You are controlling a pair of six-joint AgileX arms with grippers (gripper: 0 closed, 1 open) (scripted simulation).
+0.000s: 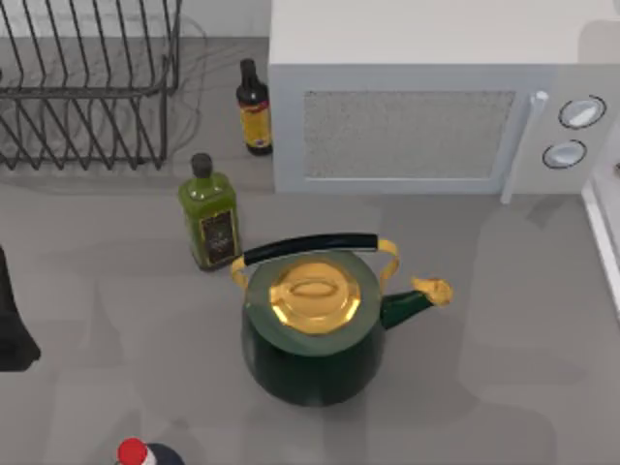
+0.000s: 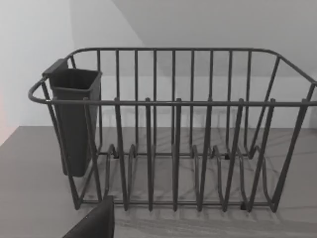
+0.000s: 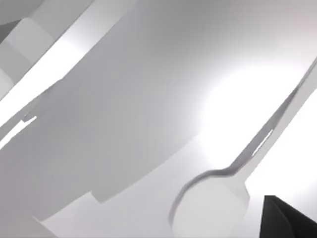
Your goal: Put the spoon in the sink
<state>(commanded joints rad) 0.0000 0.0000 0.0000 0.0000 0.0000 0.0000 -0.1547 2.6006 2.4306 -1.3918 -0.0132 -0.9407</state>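
In the right wrist view a pale-grey spoon (image 3: 210, 204) lies on smooth white surfaces, its oval bowl close to the camera and its thin handle running away from it. A dark corner of my right gripper (image 3: 290, 218) shows just beside the spoon's bowl; whether it touches the spoon I cannot tell. A white rim (image 1: 603, 228) at the table's right edge may be the sink. My left arm (image 1: 15, 320) is a dark shape at the table's left edge, and a dark piece of my left gripper (image 2: 94, 225) faces the dish rack.
A green kettle (image 1: 315, 334) with a gold lid stands mid-table. Behind it are a white microwave (image 1: 426, 97), an olive-oil bottle (image 1: 209, 218) and a dark sauce bottle (image 1: 254, 108). A wire dish rack (image 1: 87, 87) with a utensil cup (image 2: 74, 119) fills the back left. A red-capped bottle (image 1: 136, 453) stands at the front.
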